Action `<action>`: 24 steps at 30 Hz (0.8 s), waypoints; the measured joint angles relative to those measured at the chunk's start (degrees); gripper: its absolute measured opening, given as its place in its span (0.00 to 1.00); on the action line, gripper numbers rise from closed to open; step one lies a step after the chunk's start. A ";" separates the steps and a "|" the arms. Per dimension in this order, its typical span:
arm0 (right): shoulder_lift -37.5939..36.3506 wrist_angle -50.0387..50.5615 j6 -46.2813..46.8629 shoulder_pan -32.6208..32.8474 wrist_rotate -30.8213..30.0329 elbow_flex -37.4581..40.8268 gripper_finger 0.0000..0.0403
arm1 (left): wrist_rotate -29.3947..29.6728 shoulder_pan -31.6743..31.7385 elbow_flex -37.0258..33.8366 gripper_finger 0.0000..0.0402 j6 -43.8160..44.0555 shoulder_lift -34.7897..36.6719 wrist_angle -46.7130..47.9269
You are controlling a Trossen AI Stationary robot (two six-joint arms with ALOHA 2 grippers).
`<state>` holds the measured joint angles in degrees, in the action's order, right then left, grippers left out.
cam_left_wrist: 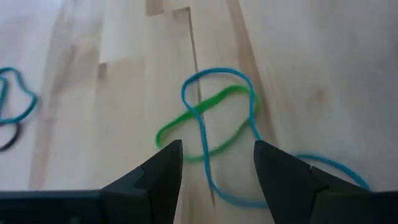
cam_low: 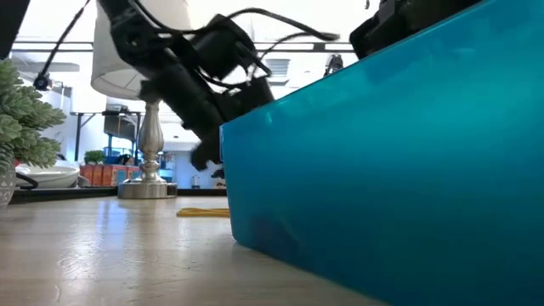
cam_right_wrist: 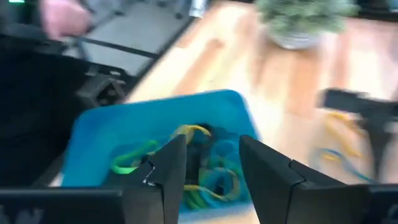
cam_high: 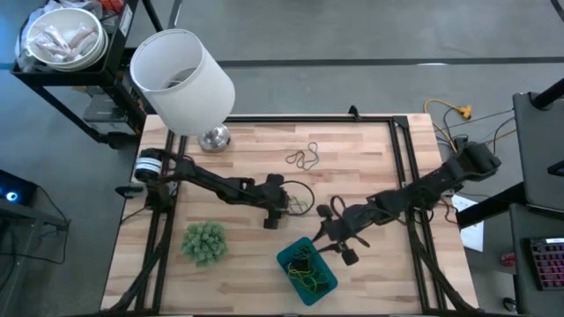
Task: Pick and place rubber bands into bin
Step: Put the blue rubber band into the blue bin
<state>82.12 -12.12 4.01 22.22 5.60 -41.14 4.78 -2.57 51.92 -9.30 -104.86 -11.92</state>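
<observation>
No legible writing showing anywhere. Right gripper point(cam_high: 338, 239) is hovering over the bin point(cam_high: 288, 258) near the table's front edge, fingers spread, holding nothing — rubber bands point(cam_right_wrist: 205, 168) lying inside. Left gripper point(cam_left_wrist: 217, 163) is hanging spread above loose bands point(cam_left_wrist: 214, 115) mid-table.

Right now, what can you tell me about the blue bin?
The bin is a small, shallow teal-blue tray with rounded corners, plastic by its look. It sits flat on the wooden table, turned at an angle, near the front edge. A tangle of yellow, green, blue and black rubber bands lies inside. The right gripper hovers open just above it.
</observation>
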 joint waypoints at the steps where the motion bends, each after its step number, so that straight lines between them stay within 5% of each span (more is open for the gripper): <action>1: -0.97 1.36 0.03 0.28 -2.15 0.04 0.35 | 0.00 0.00 0.80 0.45 0.00 -0.91 0.63; 7: -5.60 6.03 0.06 2.66 -8.81 0.82 0.33 | 0.66 0.28 5.68 0.44 1.01 -5.11 6.11; 24: -6.40 7.39 0.50 4.28 -10.33 1.97 0.29 | -0.42 0.88 7.46 0.27 1.51 -5.68 8.15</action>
<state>75.72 -4.73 4.51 26.50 -4.73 -39.18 4.36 -1.69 59.37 -7.79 -110.54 -3.78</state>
